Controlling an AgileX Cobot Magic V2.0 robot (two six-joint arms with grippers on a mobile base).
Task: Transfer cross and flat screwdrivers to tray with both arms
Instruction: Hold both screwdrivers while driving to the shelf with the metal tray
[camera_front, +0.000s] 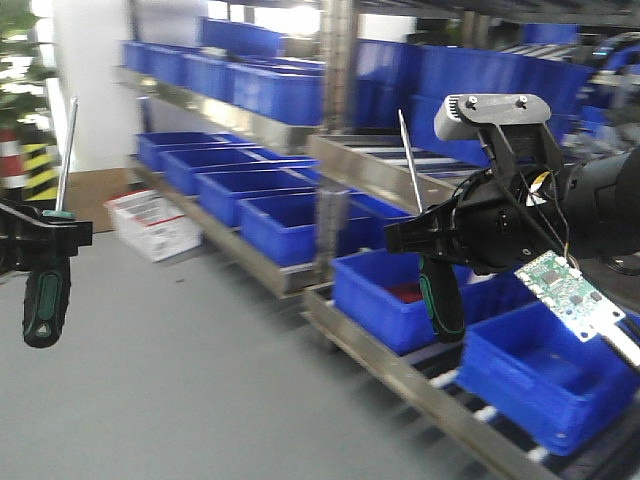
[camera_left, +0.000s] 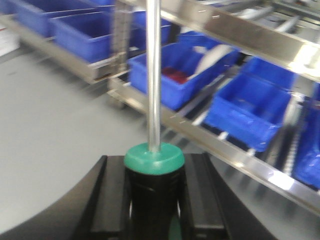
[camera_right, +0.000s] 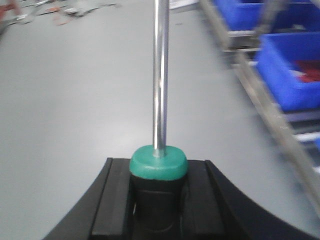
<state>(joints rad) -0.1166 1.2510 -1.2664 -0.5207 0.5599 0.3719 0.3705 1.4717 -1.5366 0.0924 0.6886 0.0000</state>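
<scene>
Two screwdrivers hang in the air, one in each gripper, and both run close to vertical with the steel shaft up and the handle down. The left gripper is clamped on the top of the first screwdriver. Its green collar sits just above the jaws, the black-and-green handle hangs below them, and the thin shaft rises straight above them with a slight lean to the right at the tip. In the left wrist view the black fingers press on both sides of the handle under the collar, and the shaft runs away from the jaws towards the top edge. The right gripper grips the second screwdriver the same way, just under its collar. Here the long axis is tilted more: the shaft leans left above the jaws and the handle swings right below them. In the right wrist view the fingers are closed against the handle on both sides, the green collar showing between them. The tips are too small or cropped to tell cross from flat. Beyond the jaws lie a grey floor and a steel rack of blue bins. A green circuit board hangs from the right arm, behind its jaws.
</scene>
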